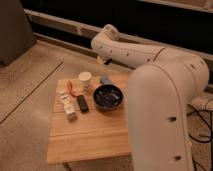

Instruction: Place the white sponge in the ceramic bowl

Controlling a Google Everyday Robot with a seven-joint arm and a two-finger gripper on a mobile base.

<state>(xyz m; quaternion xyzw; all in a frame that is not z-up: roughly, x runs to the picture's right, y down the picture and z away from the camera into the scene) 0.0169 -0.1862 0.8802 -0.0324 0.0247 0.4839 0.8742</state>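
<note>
Starting at the left of the wooden table (90, 135): a couple of small white things (67, 106), an orange bit (71, 89) behind them, then a black bar (82, 103). Next the cup (85, 79), upright near the far edge. Just right of it the sponge (105, 80) lies on the table, right behind the bowl (108, 96), not in it. Above and behind the sponge hangs the gripper (102, 61), can't tell if it's spread or pinched. Big white arm (150, 55) fills the right side.
</note>
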